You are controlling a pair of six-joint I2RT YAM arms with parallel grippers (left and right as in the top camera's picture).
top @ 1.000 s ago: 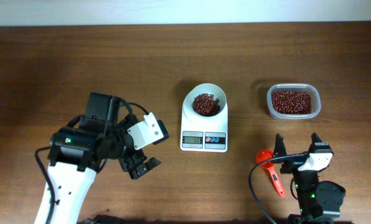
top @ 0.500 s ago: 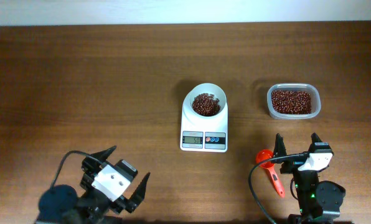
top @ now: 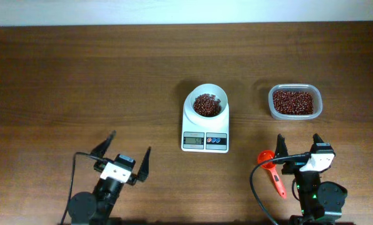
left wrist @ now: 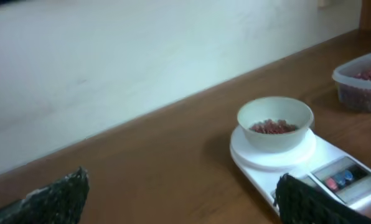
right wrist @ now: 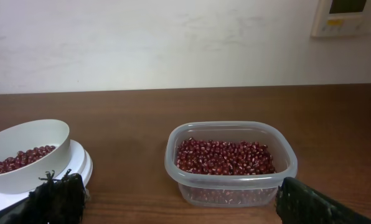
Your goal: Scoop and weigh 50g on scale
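Jaws on left gripper and right gripper spread, empty. Hazard: scoop just beside right jaws; a skewed pickup could nudge the tub ahead, spilling its beans

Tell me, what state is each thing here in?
Scale: carrying the bowl, display unreadable.
Bowl: part-filled with beans.
Tub: lidless, holding beans.
Scoop: lying flat, not held.
Left fingers: open, empty.
Right fingers: open, empty.
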